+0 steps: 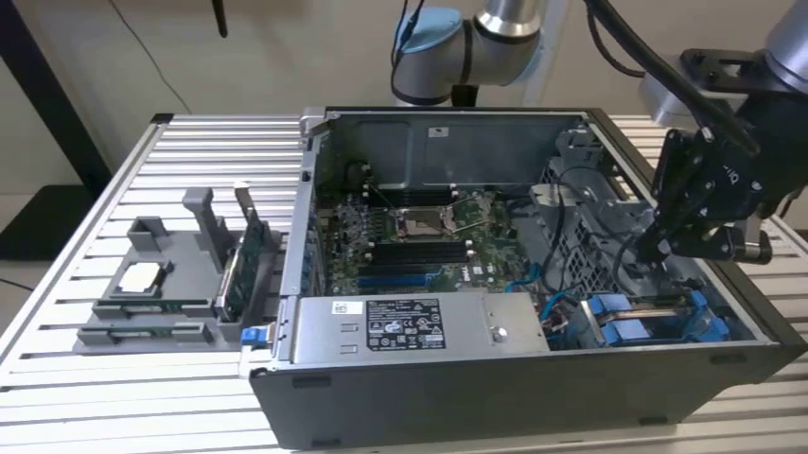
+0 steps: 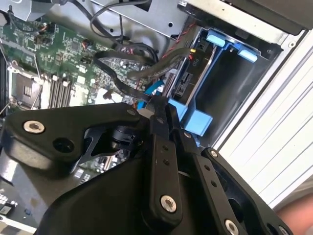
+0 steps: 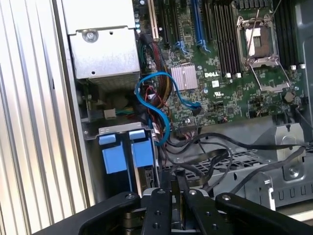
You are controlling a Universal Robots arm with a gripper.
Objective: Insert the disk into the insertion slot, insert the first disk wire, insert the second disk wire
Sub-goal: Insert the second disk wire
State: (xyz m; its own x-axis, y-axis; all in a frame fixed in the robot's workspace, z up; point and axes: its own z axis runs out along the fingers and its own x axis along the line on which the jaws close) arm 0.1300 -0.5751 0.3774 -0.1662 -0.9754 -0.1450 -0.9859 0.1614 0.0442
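Note:
The disk (image 3: 146, 178) stands on edge in the insertion slot (image 2: 234, 83), at the computer case's corner on the exterior view's right, with its blue carrier tabs (image 3: 142, 152) showing. Its connector end (image 2: 188, 81) faces the motherboard. My black gripper (image 1: 688, 248) hangs inside the case just above that end. Its fingers (image 2: 160, 115) are pressed together in both wrist views. A black wire (image 2: 154, 89) runs up to the fingertips, and whether it is pinched I cannot tell. Black wires (image 3: 215, 156) lie loose beside the fingers.
The open case (image 1: 531, 397) sits on a slatted aluminium table (image 1: 127, 397). A grey power-supply box (image 1: 417, 323) fills its near side and the motherboard (image 1: 417, 236) lies in the middle. A grey tray (image 1: 165, 293) with parts stands on the exterior view's left.

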